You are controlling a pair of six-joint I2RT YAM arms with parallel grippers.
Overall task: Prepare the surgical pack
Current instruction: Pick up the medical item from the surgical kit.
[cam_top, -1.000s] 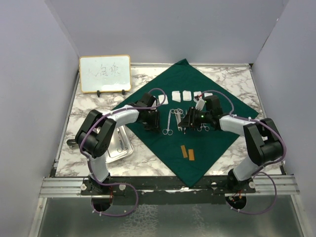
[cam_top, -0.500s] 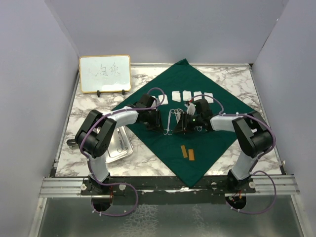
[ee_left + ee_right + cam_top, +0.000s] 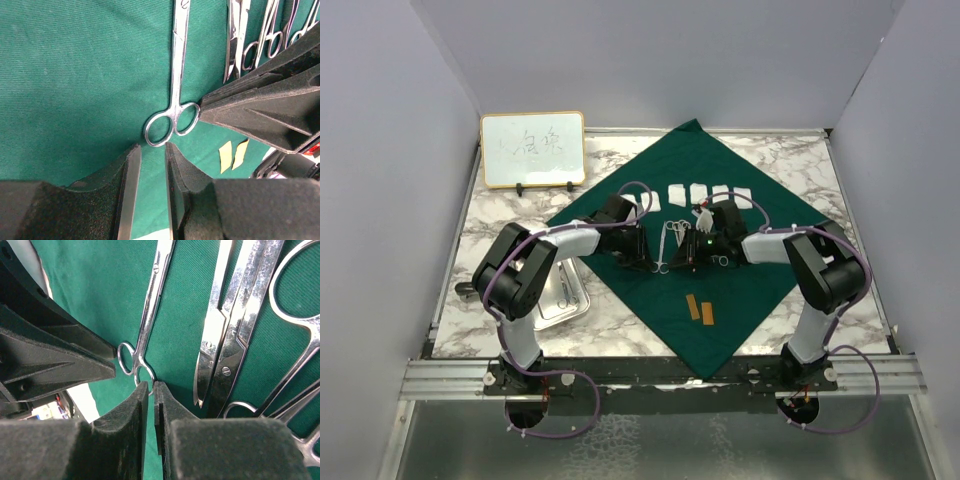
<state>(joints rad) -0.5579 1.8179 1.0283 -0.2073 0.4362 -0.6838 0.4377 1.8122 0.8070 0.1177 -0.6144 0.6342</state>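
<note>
The dark green drape (image 3: 740, 300) is lying spread as a diamond on the marble table (image 3: 500, 215), carrying silver instruments at its middle and white gauze squares (image 3: 700, 192) in a row behind them. Both claws are crowding one pair of scissors (image 3: 176, 75) from opposite sides, at its ring handles. The left claw (image 3: 152, 147) is standing slightly spread, holding nothing. The right claw (image 3: 151, 386) is showing only a thin slit; I cannot tell whether it is pinching a ring. More instruments (image 3: 235, 330) are lying just beside. Two yellow strips (image 3: 699, 309) are resting nearer on the drape. The steel tray (image 3: 563, 290) is sitting off the drape, left; a whiteboard (image 3: 532, 148) is standing behind.
</note>
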